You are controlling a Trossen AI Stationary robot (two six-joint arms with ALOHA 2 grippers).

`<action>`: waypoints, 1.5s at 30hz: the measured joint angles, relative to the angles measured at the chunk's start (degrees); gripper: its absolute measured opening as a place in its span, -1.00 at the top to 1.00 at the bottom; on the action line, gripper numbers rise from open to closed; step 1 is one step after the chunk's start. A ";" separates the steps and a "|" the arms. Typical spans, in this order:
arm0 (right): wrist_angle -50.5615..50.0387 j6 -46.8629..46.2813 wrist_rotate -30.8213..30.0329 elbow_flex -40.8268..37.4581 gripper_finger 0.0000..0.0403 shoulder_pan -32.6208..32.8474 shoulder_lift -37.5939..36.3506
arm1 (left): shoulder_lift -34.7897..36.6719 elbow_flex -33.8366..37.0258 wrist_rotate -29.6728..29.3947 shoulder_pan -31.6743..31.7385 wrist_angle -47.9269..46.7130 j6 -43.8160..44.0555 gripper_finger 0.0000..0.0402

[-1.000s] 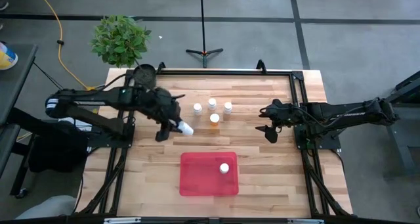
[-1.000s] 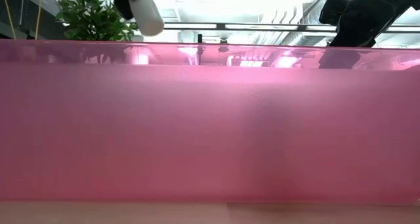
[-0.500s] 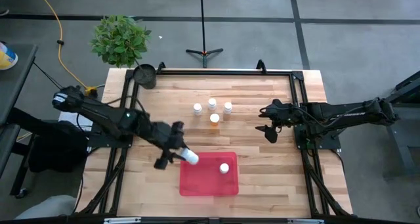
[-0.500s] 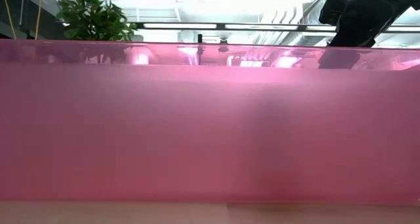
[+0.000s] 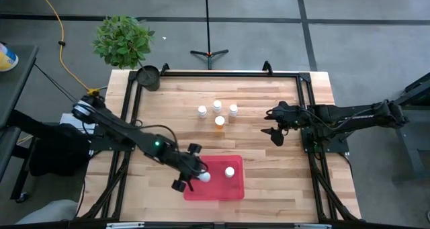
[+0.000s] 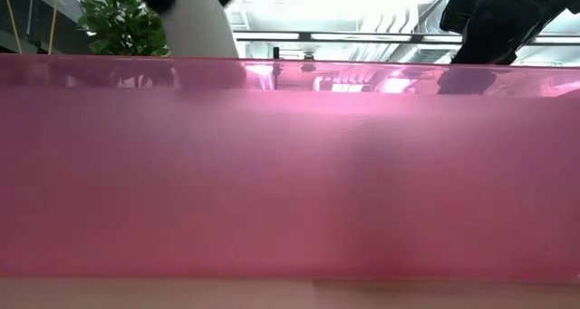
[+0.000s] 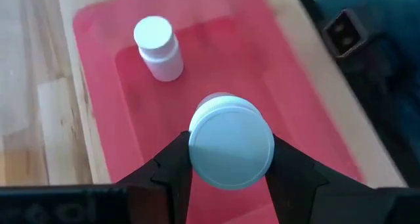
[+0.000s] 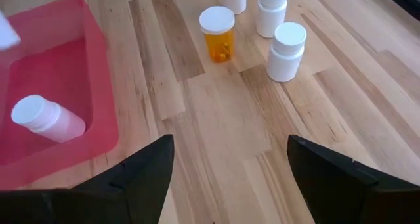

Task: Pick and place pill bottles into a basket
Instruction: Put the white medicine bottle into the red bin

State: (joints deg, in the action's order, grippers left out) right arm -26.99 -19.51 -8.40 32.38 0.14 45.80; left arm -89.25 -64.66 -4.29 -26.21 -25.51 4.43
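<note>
Left gripper [image 5: 197, 177] sits over the left part of the red tray [image 5: 232, 190], clenched on a white pill bottle [image 5: 203, 177]. In the left wrist view the held bottle's round cap [image 7: 231, 150] faces the camera, pinched from both sides between the two dark fingers [image 7: 172, 165]; the bottle fills the gap between them. Red tray floor lies directly below it.

One white bottle in the tray [image 5: 230, 172] stands upright on the tray floor, toward the right half, apart from the held bottle and free of the gripper. Same bottle shows in the left wrist view [image 7: 157, 47] and in the right wrist view [image 8: 46, 118].

Low view: tray wall [image 6: 290, 173] fills almost the whole picture; the held white bottle [image 6: 201, 24] shows above the rim, at the left.

Four bottles remain on the wooden table [image 5: 282, 182], clustered beyond the tray: three white ones [image 5: 217, 106] and an orange-bodied bottle with white cap [image 5: 220, 121], all upright and close together.

Right gripper [image 5: 275, 125] hangs over the right side of the table, fingers spread and grasping nothing, well apart from the bottle cluster and the tray.

A small dark round pot [image 5: 148, 76] stands at the table's far left corner, with a green plant [image 5: 123, 39] growing out of it.
</note>
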 joint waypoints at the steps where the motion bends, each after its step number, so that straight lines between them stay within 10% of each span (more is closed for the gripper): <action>1: -0.12 0.00 0.00 0.00 -0.42 0.00 0.00 | -1.06 0.00 -0.42 0.20 0.18 -0.24 0.05; 45: -0.59 -0.01 0.28 0.00 -0.42 0.01 0.00 | -11.00 -0.03 4.31 9.72 9.41 -4.18 0.05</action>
State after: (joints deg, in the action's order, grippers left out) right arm -27.58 -19.52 -8.12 32.38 0.15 45.80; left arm -100.25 -64.69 0.02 -16.49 -16.10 0.25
